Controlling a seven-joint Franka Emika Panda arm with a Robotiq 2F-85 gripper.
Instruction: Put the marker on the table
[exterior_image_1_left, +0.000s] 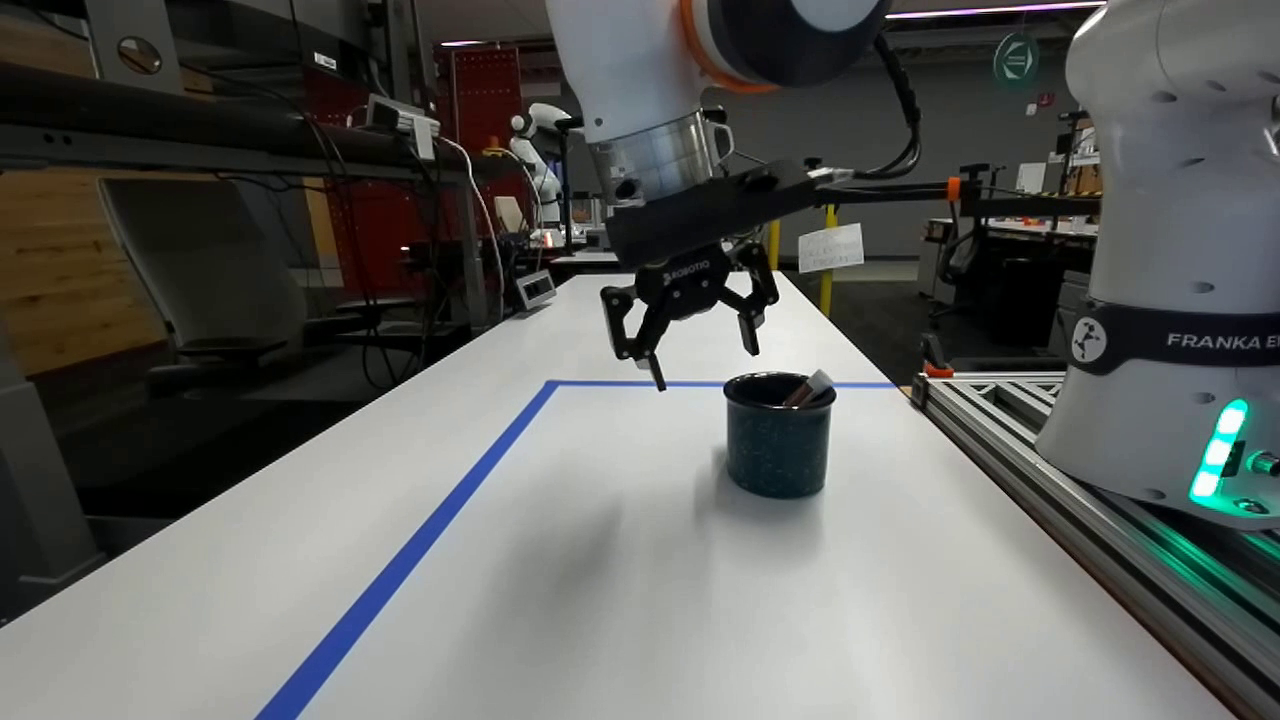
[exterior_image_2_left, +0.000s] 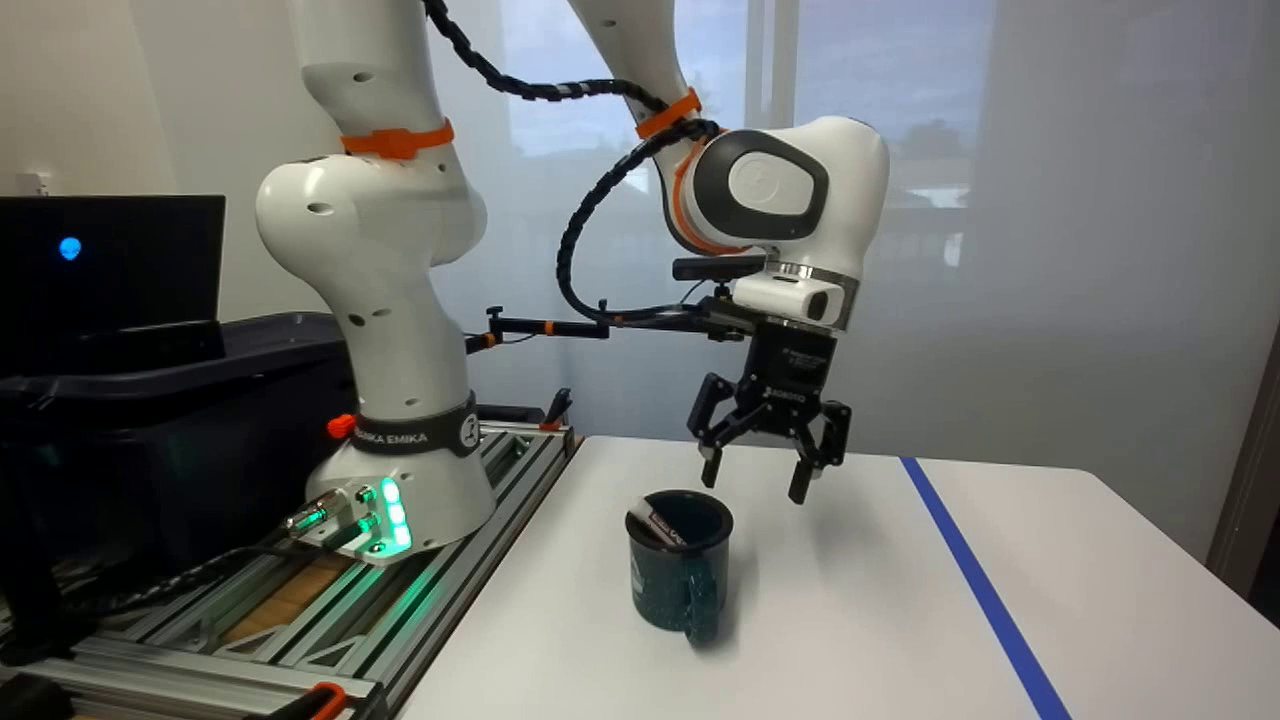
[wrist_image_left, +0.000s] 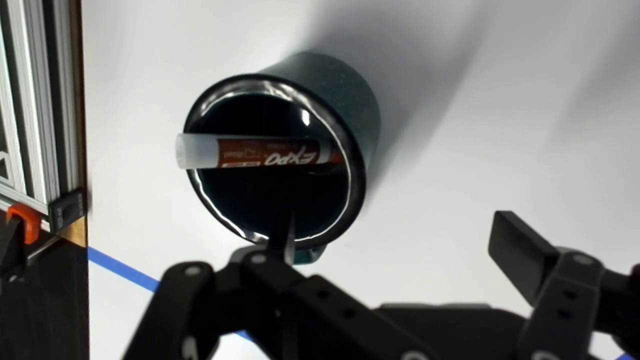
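One marker leans in one dark mug, its white end poking out, near the edge of the counter along the metal rail. One pincer hangs above the counter, its two jaws spread apart.

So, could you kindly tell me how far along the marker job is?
Nothing of the transfer looks done yet: the marker leans in the mug. No grasp is under way: the open hand hangs above the table, holding nothing. Left are gripping the marker, lifting it out and laying it down.
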